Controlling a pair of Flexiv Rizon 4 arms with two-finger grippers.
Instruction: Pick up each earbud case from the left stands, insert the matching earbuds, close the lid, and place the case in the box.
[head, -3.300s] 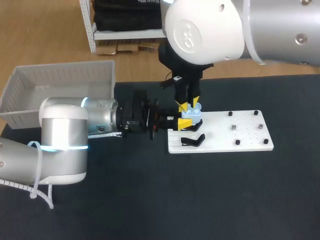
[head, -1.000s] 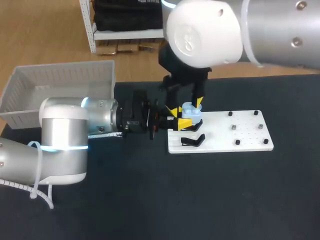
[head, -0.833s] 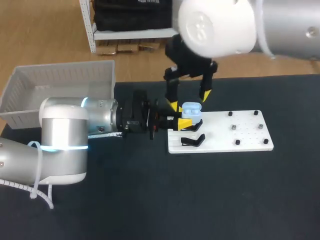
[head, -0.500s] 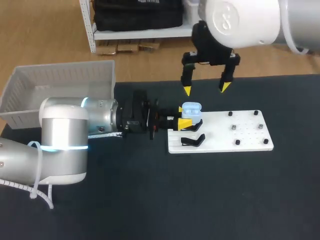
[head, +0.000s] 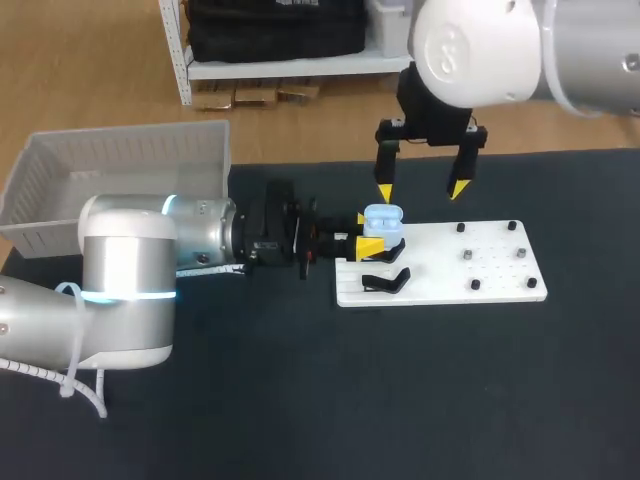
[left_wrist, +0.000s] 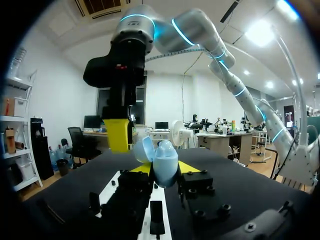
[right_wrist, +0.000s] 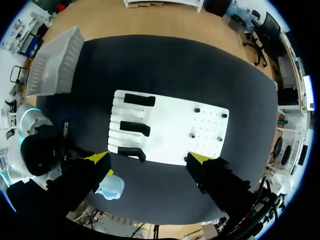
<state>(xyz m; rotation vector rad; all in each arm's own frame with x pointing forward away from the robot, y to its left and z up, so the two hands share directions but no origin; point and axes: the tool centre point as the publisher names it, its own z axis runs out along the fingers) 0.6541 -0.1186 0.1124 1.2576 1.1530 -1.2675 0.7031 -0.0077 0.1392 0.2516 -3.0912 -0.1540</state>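
The right claw (head: 422, 190) has lifted off the case (head: 383, 220) and drawn back to the far edge of the board (head: 470, 262), where it now hangs with its fingers spread wide and nothing between them. In its own wrist view the right claw (right_wrist: 148, 158) looks straight down on the board (right_wrist: 170, 130). The case (right_wrist: 111, 187) lies off beside one finger, partly cut off behind it.

The left claw (head: 365, 232) lies low along the table and grips the pale blue case at the board's near-left end. Its fingers show plainly, with their yellow tips at the case. In the left wrist view the case (left_wrist: 162, 160) sits between the yellow tips of the left claw (left_wrist: 165, 169), pinched from both sides, with its lid tipped open. Earbuds can be seen sitting inside.

One black stand (head: 385, 280) shows just beside the left claw. Any stand under the case is hidden. Small dark pegs (head: 467, 256) dot the board, too small to identify. The box (head: 120, 160) stands well behind the left claw.
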